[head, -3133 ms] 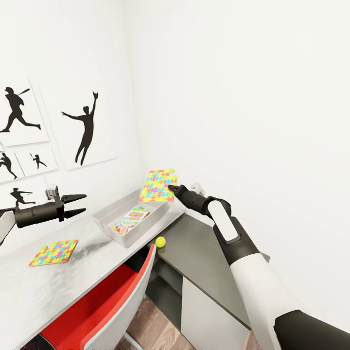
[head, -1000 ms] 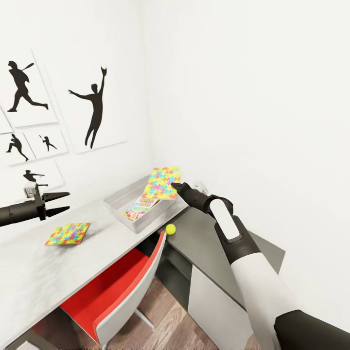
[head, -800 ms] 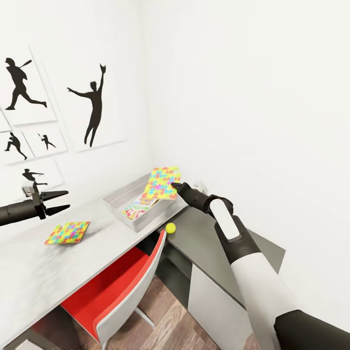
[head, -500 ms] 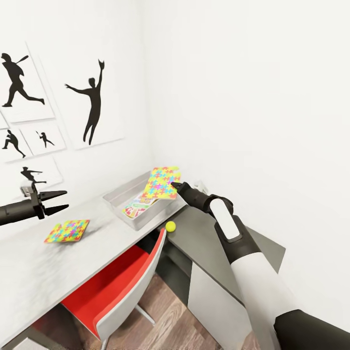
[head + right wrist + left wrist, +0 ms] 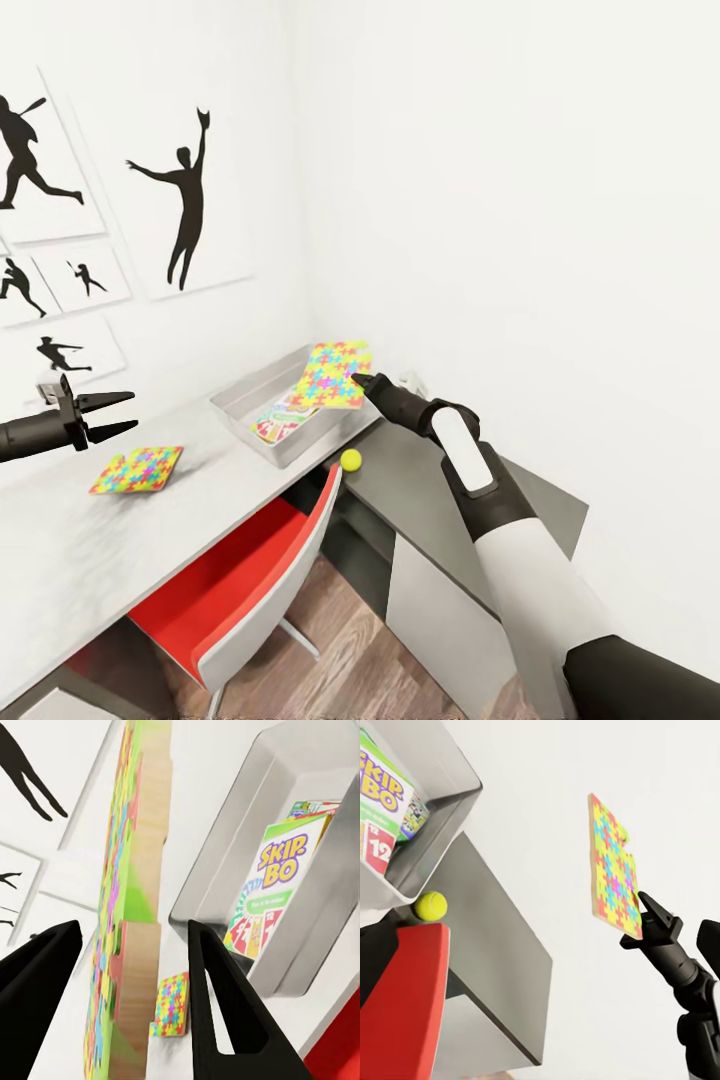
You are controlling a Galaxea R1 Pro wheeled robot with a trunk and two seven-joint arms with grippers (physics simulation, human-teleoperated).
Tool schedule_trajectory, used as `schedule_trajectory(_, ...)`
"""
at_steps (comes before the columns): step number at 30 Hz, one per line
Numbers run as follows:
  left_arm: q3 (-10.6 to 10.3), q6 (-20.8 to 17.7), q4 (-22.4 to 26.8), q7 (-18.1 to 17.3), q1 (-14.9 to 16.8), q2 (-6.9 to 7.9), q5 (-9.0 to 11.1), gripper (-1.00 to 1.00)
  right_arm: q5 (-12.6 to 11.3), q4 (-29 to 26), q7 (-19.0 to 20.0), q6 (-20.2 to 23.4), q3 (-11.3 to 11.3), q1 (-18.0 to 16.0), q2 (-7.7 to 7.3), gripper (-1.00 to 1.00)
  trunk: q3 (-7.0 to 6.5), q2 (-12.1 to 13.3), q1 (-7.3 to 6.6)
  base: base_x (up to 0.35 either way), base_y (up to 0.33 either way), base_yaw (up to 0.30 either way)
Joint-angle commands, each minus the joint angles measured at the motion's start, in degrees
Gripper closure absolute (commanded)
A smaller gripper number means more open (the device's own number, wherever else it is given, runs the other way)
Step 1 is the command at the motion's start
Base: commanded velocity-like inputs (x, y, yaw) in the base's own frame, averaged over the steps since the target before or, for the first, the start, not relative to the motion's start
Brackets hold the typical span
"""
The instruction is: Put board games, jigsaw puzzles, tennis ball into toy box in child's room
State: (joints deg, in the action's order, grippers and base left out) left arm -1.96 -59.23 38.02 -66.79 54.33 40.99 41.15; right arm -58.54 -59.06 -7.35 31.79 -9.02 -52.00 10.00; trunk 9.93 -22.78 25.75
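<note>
Two jigsaw puzzles are showing: one (image 5: 334,375) is hanging above the tray (image 5: 243,401), the other (image 5: 137,469) is lying flat on the desk (image 5: 90,545). One tennis ball (image 5: 351,459) is sitting just beside the tray. One tray is standing on the desk, and one SKIP-BO box (image 5: 272,894) is lying in it, with at least one more box edge (image 5: 309,808) peeking out behind it. One red chair (image 5: 246,585) is standing at the desk. Five silhouette pictures (image 5: 185,205) are hanging on the wall.

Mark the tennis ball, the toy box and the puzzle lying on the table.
tennis ball (image 5: 351,459), head view, centre of the ball.
toy box (image 5: 256,384), head view, far rim.
puzzle on the table (image 5: 137,469), head view, middle of its top face.
</note>
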Motion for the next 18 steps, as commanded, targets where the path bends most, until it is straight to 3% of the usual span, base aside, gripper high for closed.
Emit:
schedule_trajectory(1,-0.2,-0.3,-0.1,-0.2,0.1,0.06,0.1,-1.00,-0.6,-0.1,-0.6,0.1,0.0,-0.2,0.00,1.00,0.22,-0.1,0.03,0.000,0.000,0.000)
schedule_trajectory(18,-0.1,-0.2,-0.1,-0.2,0.1,0.07,0.1,-1.00,-0.6,-0.1,-0.6,0.2,0.0,-0.6,0.00,1.00,1.80,-0.1,0.03,0.000,0.000,0.000)
